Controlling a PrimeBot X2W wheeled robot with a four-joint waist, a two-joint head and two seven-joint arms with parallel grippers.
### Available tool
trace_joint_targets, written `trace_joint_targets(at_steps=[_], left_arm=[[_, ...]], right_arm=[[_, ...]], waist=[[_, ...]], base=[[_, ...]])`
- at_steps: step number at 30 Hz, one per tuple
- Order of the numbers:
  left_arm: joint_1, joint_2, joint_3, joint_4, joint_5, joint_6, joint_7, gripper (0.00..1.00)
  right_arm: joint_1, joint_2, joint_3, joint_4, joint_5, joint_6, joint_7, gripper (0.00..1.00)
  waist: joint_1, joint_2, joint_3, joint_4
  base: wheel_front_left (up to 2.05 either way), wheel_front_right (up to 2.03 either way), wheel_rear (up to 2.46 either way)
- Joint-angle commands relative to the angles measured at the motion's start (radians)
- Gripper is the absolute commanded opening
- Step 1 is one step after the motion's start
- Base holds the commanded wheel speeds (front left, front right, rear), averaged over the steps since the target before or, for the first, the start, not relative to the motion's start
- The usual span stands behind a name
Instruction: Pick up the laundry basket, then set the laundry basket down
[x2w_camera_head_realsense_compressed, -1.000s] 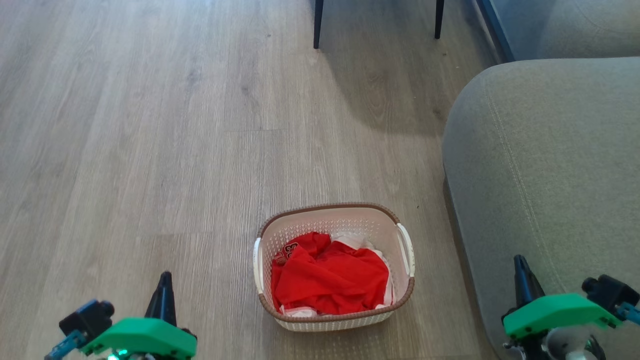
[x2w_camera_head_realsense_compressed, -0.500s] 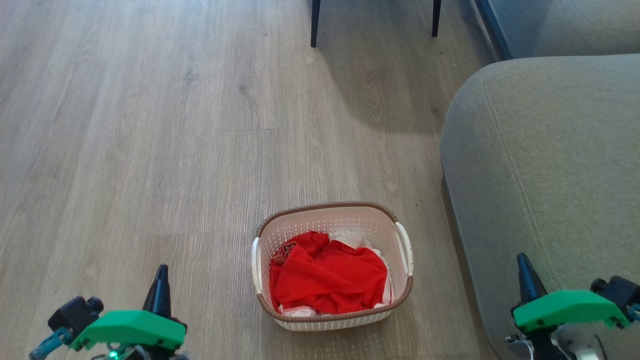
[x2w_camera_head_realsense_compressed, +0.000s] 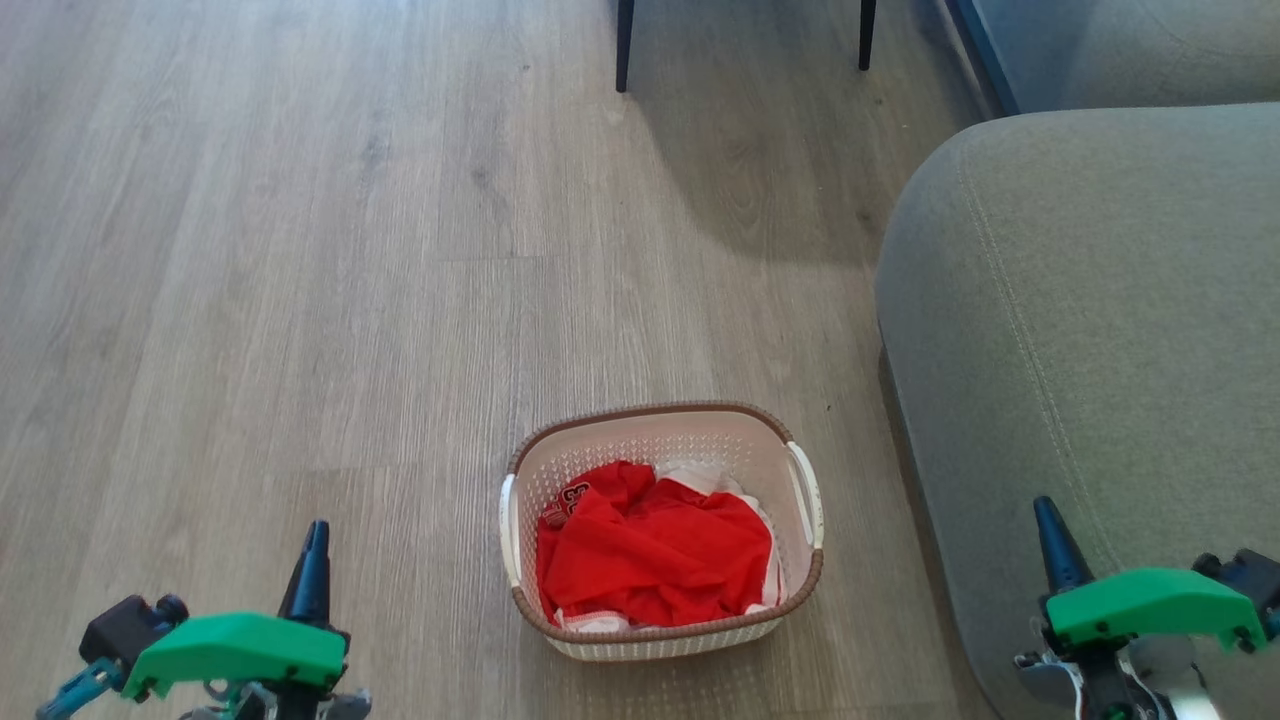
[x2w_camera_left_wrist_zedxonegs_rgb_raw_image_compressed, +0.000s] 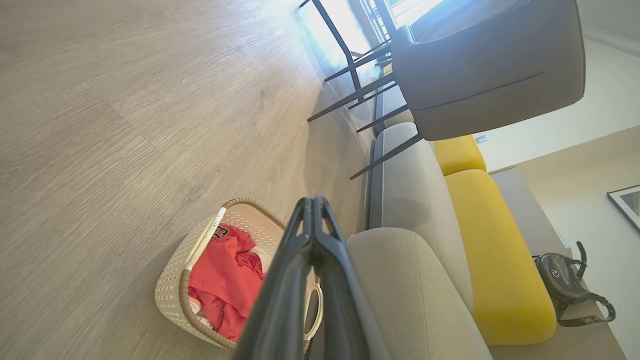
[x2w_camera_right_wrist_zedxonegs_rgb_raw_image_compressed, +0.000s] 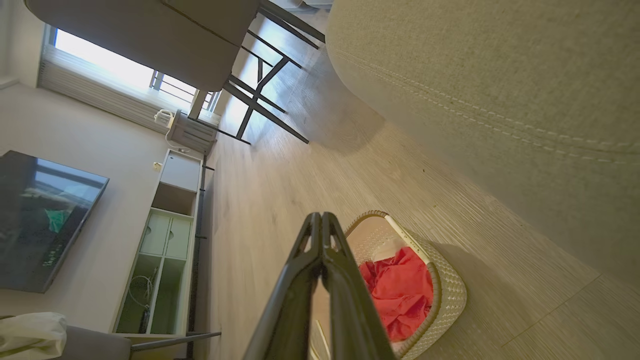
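- Your left gripper (x2w_camera_head_realsense_compressed: 316, 540) is holding its two dark fingers pressed together tip to tip, and nothing is sitting between them. The left wrist view is confirming this.
- Your right gripper (x2w_camera_head_realsense_compressed: 1050, 530) is likewise keeping its fingers pressed flat against each other, gripping nothing. In the right wrist view the tips are meeting in a single point.
- The laundry basket (x2w_camera_head_realsense_compressed: 655, 410) is sitting upright on the wooden floor (x2w_camera_head_realsense_compressed: 300, 300) between your two grippers. It is lying to the right of the left gripper and to the left of the right gripper, well apart from both.
- Neither gripper is touching the laundry basket. Its two white handles (x2w_camera_head_realsense_compressed: 808, 495) are facing outward, one toward each gripper.
- A crumpled red garment (x2w_camera_head_realsense_compressed: 655, 550) is lying inside the laundry basket, with a bit of white cloth (x2w_camera_head_realsense_compressed: 700, 478) peeking out beneath it.
- The grey sofa (x2w_camera_head_realsense_compressed: 1080, 350) is rising directly ahead of your right gripper, and in the head view that gripper is showing against its rounded arm. The laundry basket is standing near the sofa's base, on the side toward your left gripper.
- Dark chair legs (x2w_camera_head_realsense_compressed: 624, 45) are standing far ahead of both grippers, well beyond the laundry basket.
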Motion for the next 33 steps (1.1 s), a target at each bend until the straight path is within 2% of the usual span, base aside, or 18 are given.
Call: trace_joint_targets(at_steps=[1, 33], left_arm=[[-0.069, 0.013, 0.027, -0.025, -0.029, -0.008, 0.009, 0.0], [-0.134, 0.011, 0.089, -0.009, -0.394, -0.057, 0.105, 0.0]], right_arm=[[-0.056, -0.018, 0.004, -0.029, 0.03, -0.001, 0.009, 0.0], [-0.092, -0.019, -0.036, -0.023, 0.377, -0.002, 0.102, 0.0]], waist=[[0.0, -0.0001, 0.0, -0.001], [0.0, -0.0001, 0.007, -0.016]], base=[[0.0, 0.0, 0.0], [0.0, 0.0, 0.0]])
